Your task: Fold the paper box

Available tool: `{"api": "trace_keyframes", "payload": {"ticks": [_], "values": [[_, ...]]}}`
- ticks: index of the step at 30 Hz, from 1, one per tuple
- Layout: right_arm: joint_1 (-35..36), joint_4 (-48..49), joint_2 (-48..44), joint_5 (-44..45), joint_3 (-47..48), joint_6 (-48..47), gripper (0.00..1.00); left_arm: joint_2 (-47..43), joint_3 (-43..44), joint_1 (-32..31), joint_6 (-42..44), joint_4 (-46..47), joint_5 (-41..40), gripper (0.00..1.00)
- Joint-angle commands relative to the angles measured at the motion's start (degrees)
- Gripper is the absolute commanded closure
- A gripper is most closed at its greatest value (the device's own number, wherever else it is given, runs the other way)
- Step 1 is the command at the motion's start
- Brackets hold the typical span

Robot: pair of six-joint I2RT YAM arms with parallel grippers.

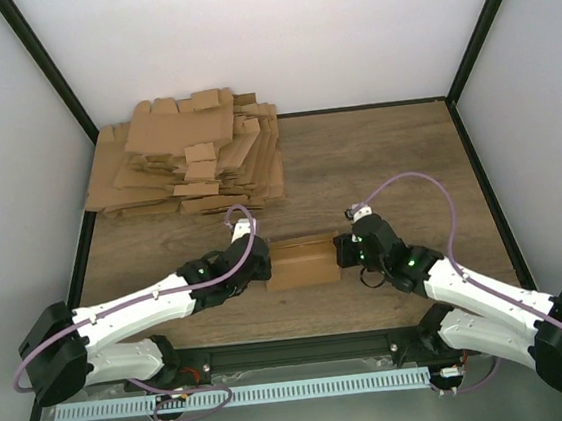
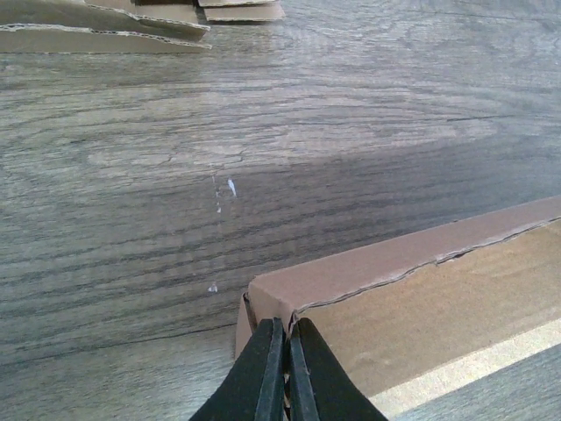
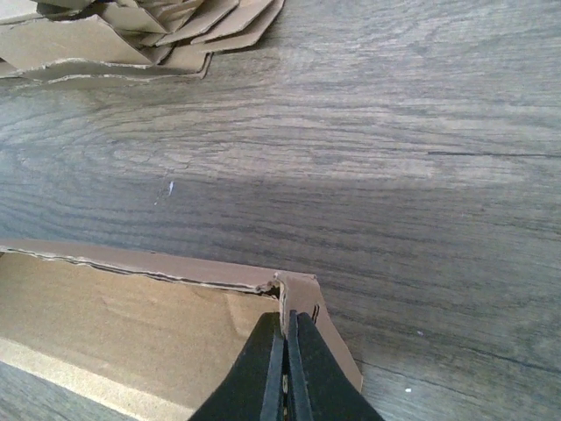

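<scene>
The paper box [image 1: 302, 260] is a small brown carton held above the wooden table between the two arms, its top open. My left gripper [image 1: 265, 265] is at the carton's left end. In the left wrist view, that gripper [image 2: 287, 324] is shut on the thin end wall of the paper box [image 2: 421, 298], near the far corner. My right gripper [image 1: 341, 252] is at the carton's right end. The right wrist view has this gripper [image 3: 287, 316] shut on the upright end wall of the paper box [image 3: 114, 316], again near the far corner.
A big pile of flat cardboard blanks [image 1: 190, 155] lies at the back left of the table, and its edge shows as the pile [image 2: 96, 26] and the pile [image 3: 131, 35] in the wrist views. White walls with dark frame posts enclose the table.
</scene>
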Motion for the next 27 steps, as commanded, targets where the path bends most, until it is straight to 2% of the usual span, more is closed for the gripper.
{"api": "trace_keyframes", "payload": {"ticks": [1,4,10,17,23,27], "values": [[1.86,1.34,0.05,-1.34,-2.48,-1.19,0.99,-1.45,-1.57,-0.71,0.61,2.42,0.2,0.96],[1.82,3.57,-0.22,-1.28,-3.09,-2.96,0.99,-2.55,-3.37,-0.76,1.85,4.75,0.18,0.96],[2.14,1.56,-1.57,-2.98,-6.03,-1.08,0.99,-3.68,-6.04,-2.99,0.89,6.55,-0.77,0.96],[4.81,4.42,-1.68,-0.11,-7.16,-1.11,0.99,-2.29,-5.95,-4.21,0.35,7.28,-3.21,0.96],[4.81,10.08,-0.33,6.49,-3.63,-7.06,0.99,-1.78,-1.13,-4.11,2.61,4.89,-12.69,0.96],[4.81,17.3,0.7,11.44,-3.56,-10.72,0.99,-2.22,-0.64,-3.77,5.79,8.51,-19.07,0.96]]}}
